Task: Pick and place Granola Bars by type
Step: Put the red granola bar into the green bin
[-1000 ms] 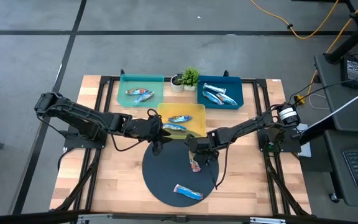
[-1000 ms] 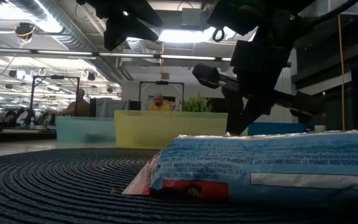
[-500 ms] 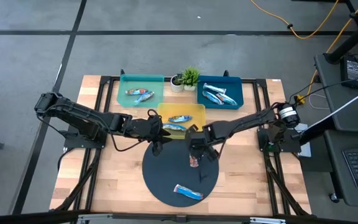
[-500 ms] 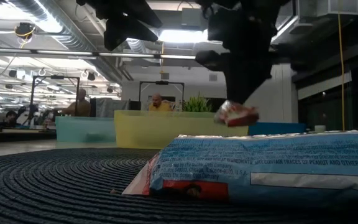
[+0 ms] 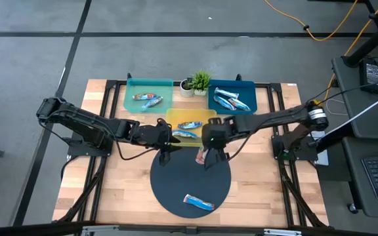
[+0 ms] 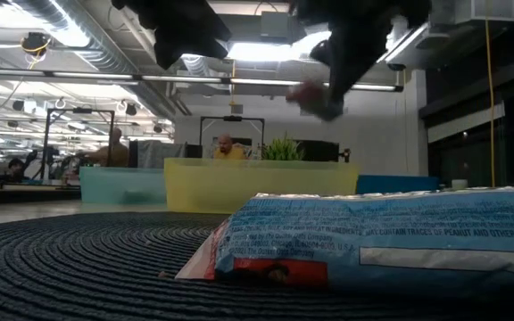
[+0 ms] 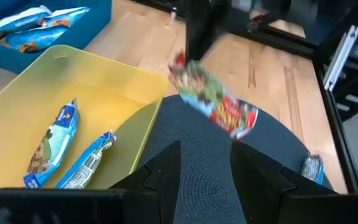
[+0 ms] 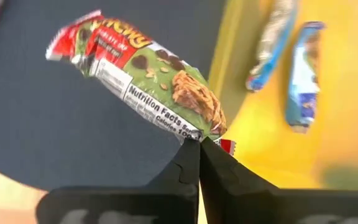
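Observation:
My right gripper (image 5: 209, 145) is shut on a green-and-red granola bar (image 5: 201, 156) above the far part of the dark round mat (image 5: 176, 187), next to the yellow tray (image 5: 210, 117). The lifted bar (image 7: 213, 102) also shows in the left wrist view. My left gripper (image 5: 165, 143) hovers open at the mat's far-left edge, beside the yellow tray's near side. A blue-wrapped bar (image 5: 197, 202) lies flat on the mat's near part. Two bars (image 5: 188, 130) lie in the yellow tray, more in the teal tray (image 5: 136, 86) and the blue tray (image 5: 249, 88). My right gripper (image 8: 199, 142) pinches the bar's red sealed end (image 8: 227, 145) between its two fingertips. It comes from above, slanting down. The bar is lifted clear of the mat, and its long body (image 8: 148, 78) sticks out tilted beyond the fingers.
A small green potted plant (image 5: 199, 81) stands between the teal and blue trays at the far edge. The three trays sit across the table's far half. Bare wood (image 5: 113, 190) lies left and right of the mat. People sit in the room behind (image 6: 228, 147).
My right gripper has risen from the mat with the green-and-red bar and moved a little toward the far edge, to the yellow tray's near side. The bar lay on the mat a second ago and now is lifted clear.

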Motion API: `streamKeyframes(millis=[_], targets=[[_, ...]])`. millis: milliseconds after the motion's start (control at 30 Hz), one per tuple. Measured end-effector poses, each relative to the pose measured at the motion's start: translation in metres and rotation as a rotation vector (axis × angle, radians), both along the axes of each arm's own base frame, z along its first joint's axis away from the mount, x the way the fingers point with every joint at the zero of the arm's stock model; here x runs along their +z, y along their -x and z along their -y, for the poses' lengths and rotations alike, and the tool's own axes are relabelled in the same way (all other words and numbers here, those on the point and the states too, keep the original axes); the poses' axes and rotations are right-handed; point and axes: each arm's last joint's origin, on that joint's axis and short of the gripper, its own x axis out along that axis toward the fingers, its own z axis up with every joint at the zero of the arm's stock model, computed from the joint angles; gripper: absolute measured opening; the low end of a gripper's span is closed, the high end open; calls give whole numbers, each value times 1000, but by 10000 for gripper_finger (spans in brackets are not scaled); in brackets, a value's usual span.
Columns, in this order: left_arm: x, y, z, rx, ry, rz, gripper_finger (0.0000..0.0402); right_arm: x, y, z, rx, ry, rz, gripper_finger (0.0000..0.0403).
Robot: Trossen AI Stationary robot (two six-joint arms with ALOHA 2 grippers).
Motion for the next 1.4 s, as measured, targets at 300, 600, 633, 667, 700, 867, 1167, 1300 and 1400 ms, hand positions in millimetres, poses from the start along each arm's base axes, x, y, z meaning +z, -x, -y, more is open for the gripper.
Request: streamKeyframes(millis=[300, 600, 633, 667, 700, 867, 1167, 1300, 1400], targets=[[9, -5, 1, -84, -114, 90, 152, 46, 22, 17, -298, -145, 189, 11], [24, -11, -4, -84, -190, 235, 227, 65, 26, 27, -350, -227, 315, 13], [26, -12, -5, -85, -196, 239, 237, 65, 25, 28, -348, -238, 320, 13], [28, -12, -5, -87, -204, 243, 246, 66, 25, 29, -349, -245, 326, 13], [30, -12, -5, -90, -212, 249, 255, 66, 24, 31, -350, -253, 328, 13], [36, -13, -5, -121, -259, 264, 291, 68, 22, 37, -347, -295, 352, 13], [38, -13, -2, -175, -306, 251, 306, 70, 19, 52, -357, -352, 383, 13], [35, -12, -1, -169, -345, 216, 307, 73, 17, 57, -340, -402, 410, 13], [35, -12, -1, -136, -402, 206, 307, 75, 15, 58, -322, -431, 437, 13]])
